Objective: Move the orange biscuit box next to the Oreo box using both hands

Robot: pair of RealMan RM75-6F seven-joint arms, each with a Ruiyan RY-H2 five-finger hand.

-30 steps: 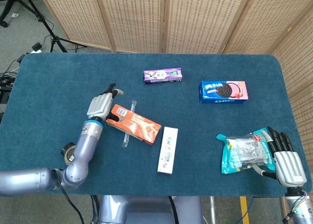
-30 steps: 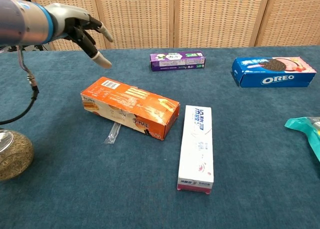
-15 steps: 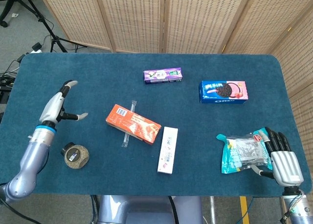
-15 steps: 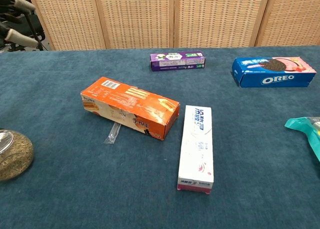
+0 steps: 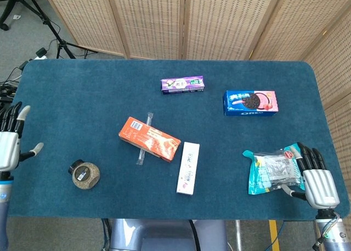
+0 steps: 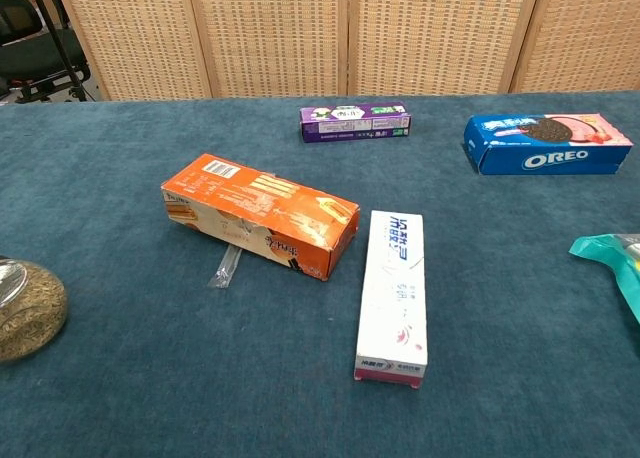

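The blue Oreo box shows the word OREO in white on its long side, with a sandwich biscuit printed on top and a pink panel at its right end; it lies at the far right of the blue table. The orange biscuit box lies at an angle near the table's middle, well apart from the Oreo box, its print too small to read, with a clear plastic strip partly under it. Just beside its right end lies a white carton whose lettering I cannot make out, and a purple box sits farther back. A round jar stands near the left front edge. The left hand has pulled back since a second ago, from over the orange box to the table's left edge, fingers spread and holding nothing. The right hand stays at the front right, fingers extended and empty, near a teal snack bag.
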